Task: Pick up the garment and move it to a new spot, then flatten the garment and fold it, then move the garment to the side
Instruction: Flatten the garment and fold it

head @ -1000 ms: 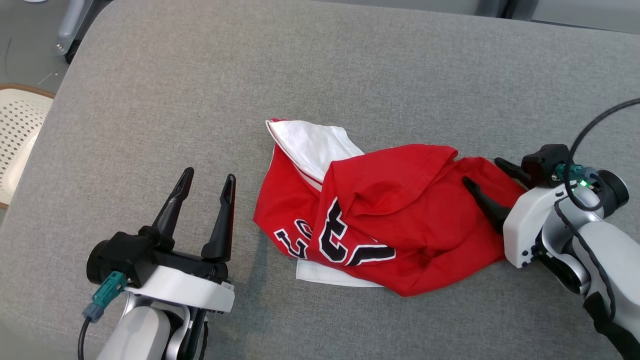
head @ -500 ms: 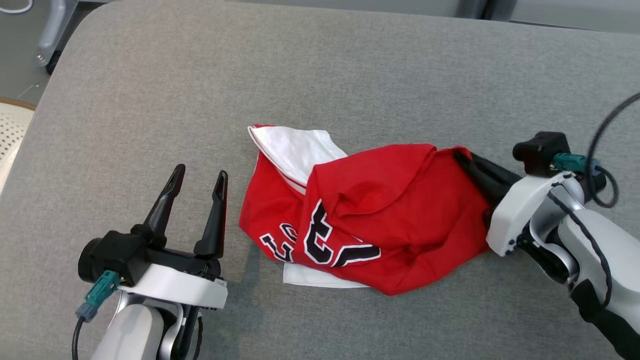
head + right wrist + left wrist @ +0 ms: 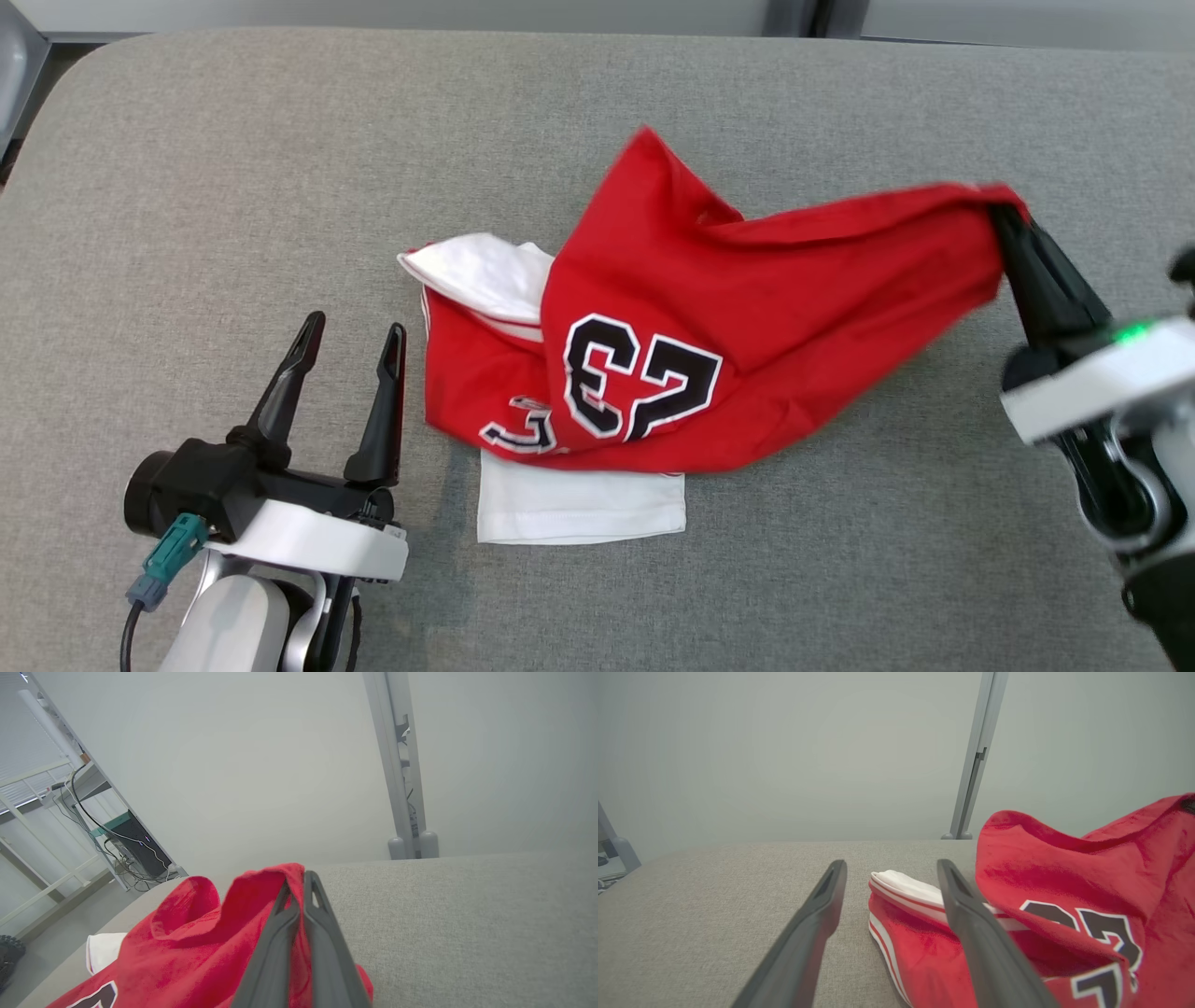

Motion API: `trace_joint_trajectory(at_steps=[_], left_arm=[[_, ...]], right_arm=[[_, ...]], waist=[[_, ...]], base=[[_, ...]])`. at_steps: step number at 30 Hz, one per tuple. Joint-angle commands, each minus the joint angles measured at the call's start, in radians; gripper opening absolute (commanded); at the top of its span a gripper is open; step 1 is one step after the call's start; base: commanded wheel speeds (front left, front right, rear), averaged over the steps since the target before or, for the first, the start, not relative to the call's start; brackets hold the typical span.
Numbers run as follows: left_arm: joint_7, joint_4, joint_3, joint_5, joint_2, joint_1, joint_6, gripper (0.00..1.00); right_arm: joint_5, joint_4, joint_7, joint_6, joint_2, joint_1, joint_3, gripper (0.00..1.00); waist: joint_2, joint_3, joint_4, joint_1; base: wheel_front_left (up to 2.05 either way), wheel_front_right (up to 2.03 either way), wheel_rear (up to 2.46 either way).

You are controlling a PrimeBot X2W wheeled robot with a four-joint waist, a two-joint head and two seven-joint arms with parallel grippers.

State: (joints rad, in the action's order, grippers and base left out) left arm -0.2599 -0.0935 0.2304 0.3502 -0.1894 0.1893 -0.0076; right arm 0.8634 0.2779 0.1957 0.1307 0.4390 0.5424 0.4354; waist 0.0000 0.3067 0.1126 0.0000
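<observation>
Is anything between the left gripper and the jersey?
Nothing visible does. The open left gripper sits just left of the jersey, with only bare grey cushion between them. The right gripper is shut on its right corner.

Soft matt red cloth with white cloth panels and smooth printed numerals [image 3: 644, 375] makes up the garment [image 3: 794, 289], the worktop [image 3: 280, 140] wears coarse grey woven fabric, and the left hand [image 3: 357, 327] at 8 o'clock and right hand [image 3: 1006, 217] at 3 o'clock have matt black plastic fingers [image 3: 381, 411] on smooth white casings [image 3: 317, 546].
</observation>
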Motion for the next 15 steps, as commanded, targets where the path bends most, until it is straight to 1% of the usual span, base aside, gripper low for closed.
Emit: trace_joint_trajectory(at_steps=[1, 5, 8, 11, 14, 15], left_arm=[[-0.003, 0.004, -0.005, -0.007, -0.008, 0.002, 0.004, 1.00], [-0.003, 0.003, -0.001, -0.006, -0.004, 0.001, 0.001, 1.00], [-0.003, 0.004, -0.004, -0.004, -0.003, -0.003, 0.003, 1.00], [-0.003, 0.005, -0.004, -0.006, -0.005, -0.009, 0.004, 1.00], [-0.003, 0.002, -0.005, -0.007, -0.011, -0.009, 0.005, 1.00], [-0.003, 0.002, -0.005, -0.008, -0.012, -0.011, 0.006, 1.00]], right_arm=[[0.018, 0.003, 0.011, 0.000, -0.010, -0.065, -0.042, 0.00], [0.045, 0.040, 0.024, 0.000, -0.046, -0.219, -0.134, 0.00], [0.068, 0.078, 0.039, 0.000, -0.087, -0.305, -0.188, 0.00], [0.076, 0.107, 0.050, 0.000, -0.118, -0.346, -0.210, 0.00], [0.065, 0.115, 0.055, 0.000, -0.133, -0.357, -0.209, 0.00], [0.056, 0.116, 0.059, 0.000, -0.132, -0.357, -0.213, 0.03]], waist=[[0.0000, 0.001, -0.004, 0.0000], [0.0000, 0.000, -0.003, 0.0000], [0.0000, -0.001, -0.007, 0.0000], [0.0000, -0.001, -0.015, 0.0000], [0.0000, -0.008, -0.026, 0.0000], [0.0000, -0.013, -0.030, 0.0000]], base=[[0.00, 0.00, 0.00], [0.00, 0.00, 0.00], [0.00, 0.00, 0.00], [0.00, 0.00, 0.00], [0.00, 0.00, 0.00], [0.00, 0.00, 0.00]])
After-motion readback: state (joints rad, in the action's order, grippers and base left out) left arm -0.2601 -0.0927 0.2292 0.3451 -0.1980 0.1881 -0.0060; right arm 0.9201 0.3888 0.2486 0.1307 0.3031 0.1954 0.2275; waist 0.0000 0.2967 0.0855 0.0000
